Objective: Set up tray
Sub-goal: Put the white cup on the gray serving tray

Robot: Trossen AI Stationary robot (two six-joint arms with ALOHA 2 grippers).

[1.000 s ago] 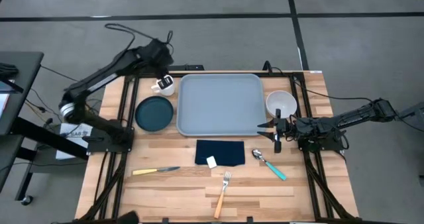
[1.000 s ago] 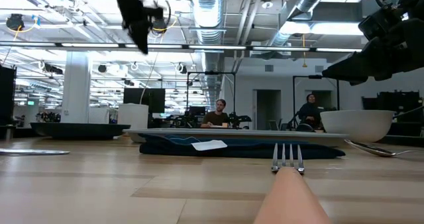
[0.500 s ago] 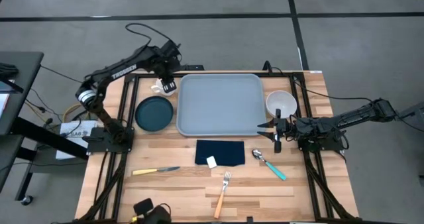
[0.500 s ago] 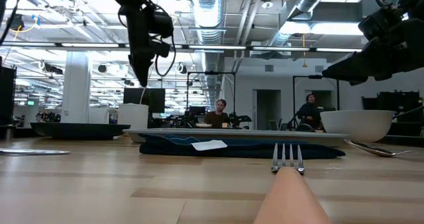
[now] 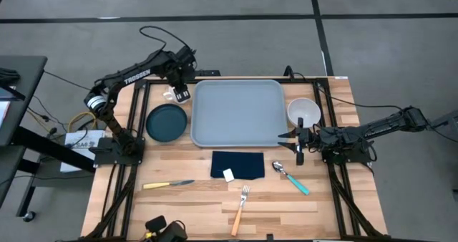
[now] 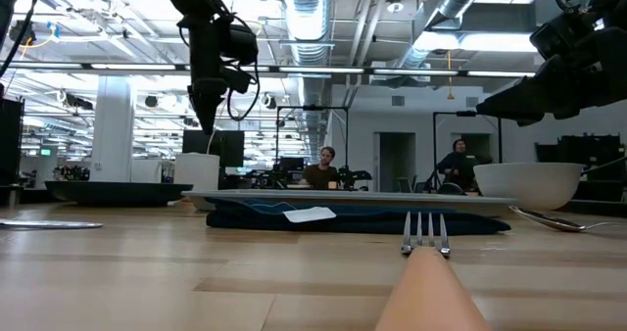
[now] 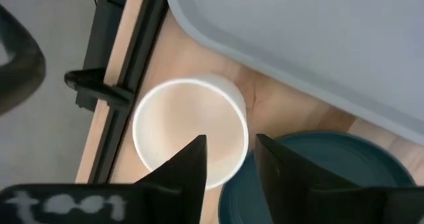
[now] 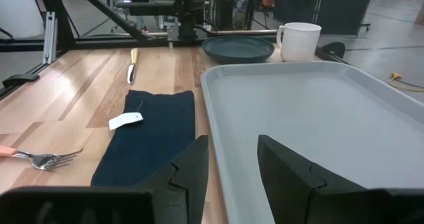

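The light blue-grey tray (image 5: 240, 113) lies flat at the table's far middle. A white mug (image 5: 170, 94) stands left of its far left corner, with a dark round plate (image 5: 167, 122) just nearer. My left gripper (image 7: 228, 154) is open and hovers straight above the mug (image 7: 189, 138), clear of its rim in the low view (image 6: 204, 125). One finger is over the mug's hollow and one over its side toward the plate. My right gripper (image 5: 295, 143) is open and waits level at the tray's near right corner (image 8: 218, 111).
A white bowl (image 5: 303, 112) sits right of the tray. Nearer lie a dark navy napkin (image 5: 238, 165) with a white tag, a teal-handled spoon (image 5: 292, 177), a fork (image 5: 240, 210) and a knife (image 5: 168, 185). Black frame rails run along both table sides. People sit far behind.
My left arm has swung its elbow toward the table's far edge. Its gripper has come down toward the white mug while staying above it. The mug and the other things have not moved.
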